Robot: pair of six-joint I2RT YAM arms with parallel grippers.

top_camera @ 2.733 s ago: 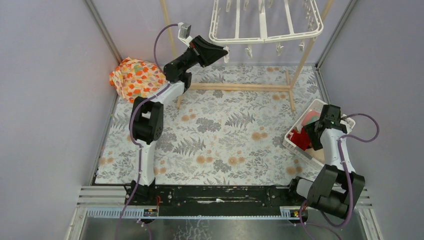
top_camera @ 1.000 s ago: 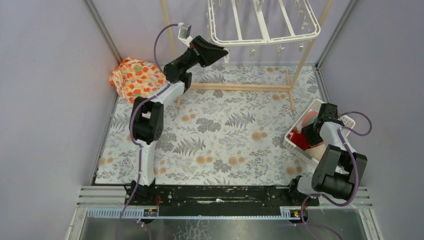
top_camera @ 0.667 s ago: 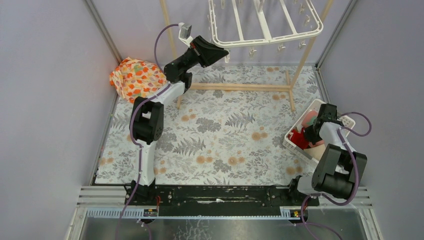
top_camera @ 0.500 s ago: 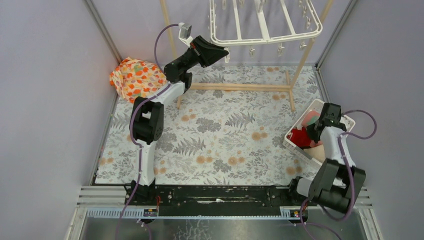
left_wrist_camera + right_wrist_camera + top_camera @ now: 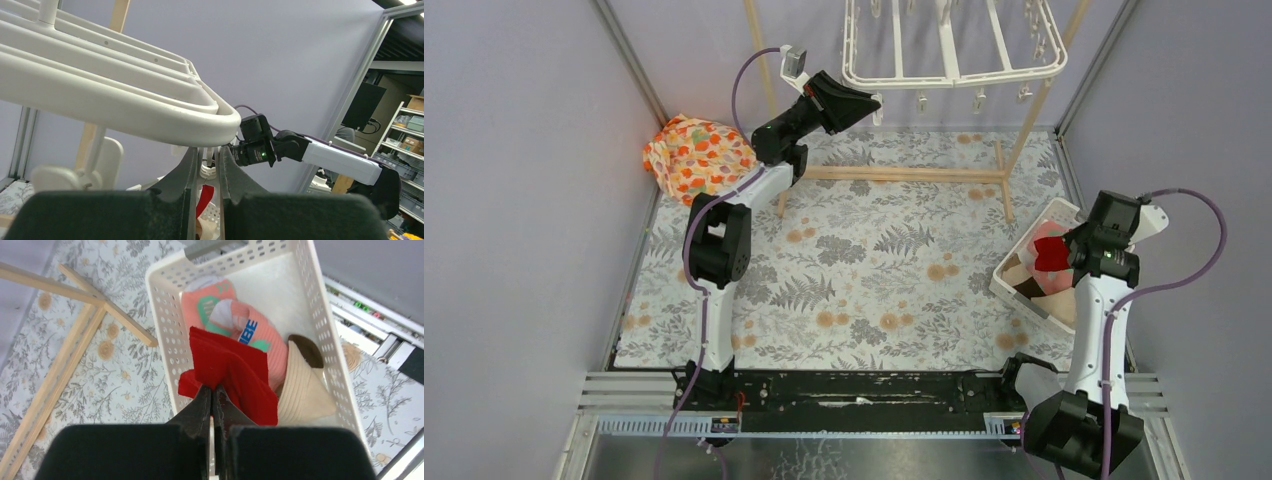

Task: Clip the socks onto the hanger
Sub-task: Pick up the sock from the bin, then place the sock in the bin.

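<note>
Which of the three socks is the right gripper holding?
The bright red sock, pinched by the right gripper over the white perforated basket; the pink-and-teal sock and the tan-and-brown sock lie inside it.

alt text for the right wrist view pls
The right gripper pinches a red sock above a white perforated basket holding a pink-and-teal sock and a tan-and-brown sock. Wooden stand legs lie left on floral cloth.

The hanger point(image 5: 946, 45) runs past the top edge.
</note>
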